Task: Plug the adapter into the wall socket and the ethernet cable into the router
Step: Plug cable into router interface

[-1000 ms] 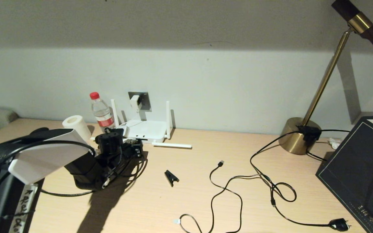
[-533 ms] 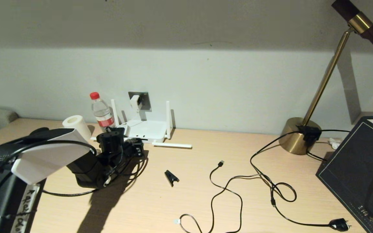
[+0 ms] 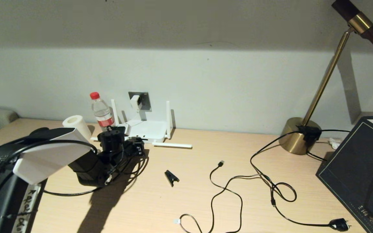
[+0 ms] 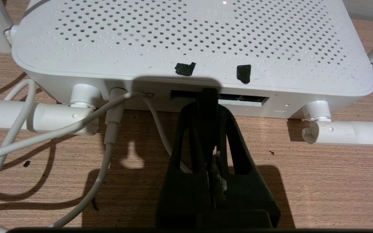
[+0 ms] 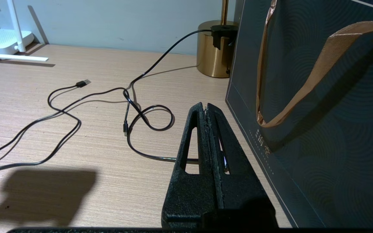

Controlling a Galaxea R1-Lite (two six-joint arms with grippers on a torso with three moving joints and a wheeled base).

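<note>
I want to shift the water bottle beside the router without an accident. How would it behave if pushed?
The water bottle is tall and narrow, so a push near its red cap would probably tip it. It looks like thin clear plastic, likely light and easy to slide. On its side, its round body would probably roll across the table.

A brass lamp base (image 3: 298,136) stands on the desk (image 3: 206,197) against the wall. Beside it, toward the desk's edge, lies a dark gift bag (image 3: 358,168) with tan handles. From the lamp a black cable (image 3: 270,184) loops across the wood, ending in a mains plug (image 3: 339,224). Well apart from the lamp stand a water bottle (image 3: 101,111) and a paper roll (image 3: 75,125).
</note>
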